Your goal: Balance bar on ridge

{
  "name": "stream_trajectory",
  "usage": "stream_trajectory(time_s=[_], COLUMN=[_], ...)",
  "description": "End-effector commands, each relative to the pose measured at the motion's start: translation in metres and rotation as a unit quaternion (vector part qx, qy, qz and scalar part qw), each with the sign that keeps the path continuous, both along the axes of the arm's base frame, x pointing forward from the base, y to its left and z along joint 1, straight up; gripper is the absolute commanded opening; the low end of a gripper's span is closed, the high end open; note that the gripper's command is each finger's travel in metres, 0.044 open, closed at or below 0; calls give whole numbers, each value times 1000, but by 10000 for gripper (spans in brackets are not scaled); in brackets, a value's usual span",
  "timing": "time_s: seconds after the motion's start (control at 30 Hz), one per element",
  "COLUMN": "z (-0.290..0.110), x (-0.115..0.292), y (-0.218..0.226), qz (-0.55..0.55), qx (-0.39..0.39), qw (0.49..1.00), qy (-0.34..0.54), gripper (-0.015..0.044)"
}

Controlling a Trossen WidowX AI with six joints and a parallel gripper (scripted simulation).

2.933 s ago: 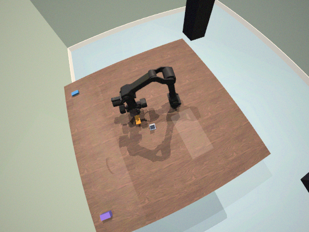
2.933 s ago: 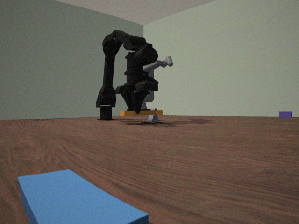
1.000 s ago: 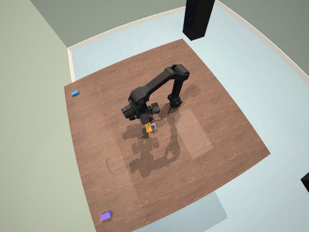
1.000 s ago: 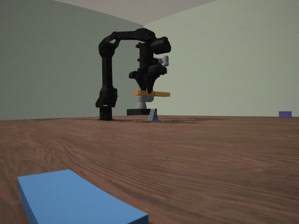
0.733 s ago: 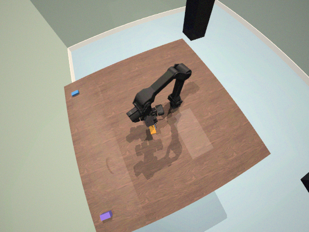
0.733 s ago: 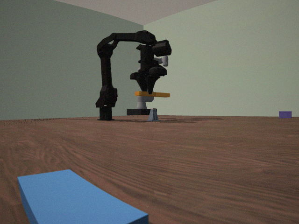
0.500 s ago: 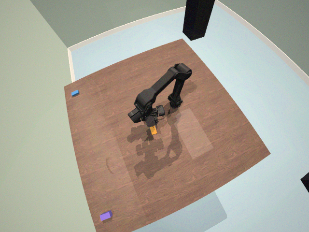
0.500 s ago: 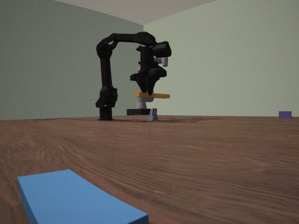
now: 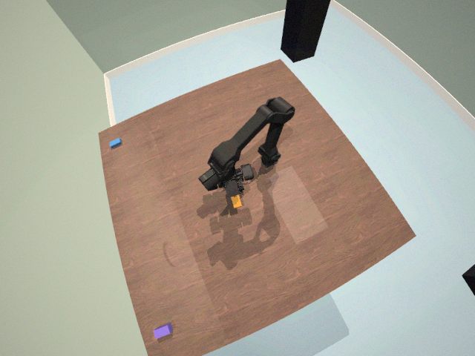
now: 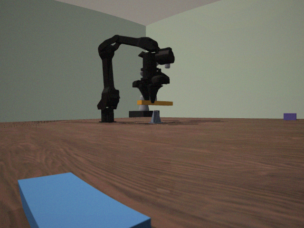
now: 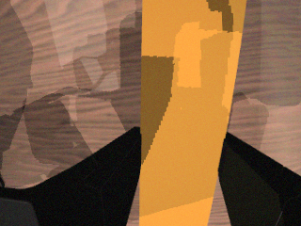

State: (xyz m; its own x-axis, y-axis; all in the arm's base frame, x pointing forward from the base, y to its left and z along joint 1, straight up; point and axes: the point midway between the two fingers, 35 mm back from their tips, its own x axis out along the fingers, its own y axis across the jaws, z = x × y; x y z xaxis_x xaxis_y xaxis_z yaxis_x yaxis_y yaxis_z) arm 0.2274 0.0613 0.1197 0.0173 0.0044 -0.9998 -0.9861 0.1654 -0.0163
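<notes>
An orange bar (image 9: 236, 201) (image 10: 164, 103) (image 11: 188, 141) is held nearly level in the air. My gripper (image 10: 149, 100) (image 11: 180, 138) is shut on it, with one finger on each side. A small grey ridge (image 10: 155, 116) stands on the table below the bar in the exterior view, with a visible gap between its top and the bar's underside. The ridge is hidden in the top view and in the wrist view. In the top view only one end of the bar shows past the gripper body.
A blue block (image 9: 115, 142) (image 10: 80, 201) lies near the table's far left corner in the top view. A purple block (image 9: 162, 330) (image 10: 289, 116) lies near the lower left corner. A dark base with a grey machine (image 10: 137, 113) stands behind the arm in the exterior view.
</notes>
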Motion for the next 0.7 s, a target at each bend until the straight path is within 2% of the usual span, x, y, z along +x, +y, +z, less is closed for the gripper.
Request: stream_trajectory(time_s=[0.0, 0.67], z=[-6, -15], x=[0, 0], y=[0, 0], qz=[-2, -2], qx=[0, 0], qw=[1000, 1000], qy=[-1, -1], gripper=[0, 0])
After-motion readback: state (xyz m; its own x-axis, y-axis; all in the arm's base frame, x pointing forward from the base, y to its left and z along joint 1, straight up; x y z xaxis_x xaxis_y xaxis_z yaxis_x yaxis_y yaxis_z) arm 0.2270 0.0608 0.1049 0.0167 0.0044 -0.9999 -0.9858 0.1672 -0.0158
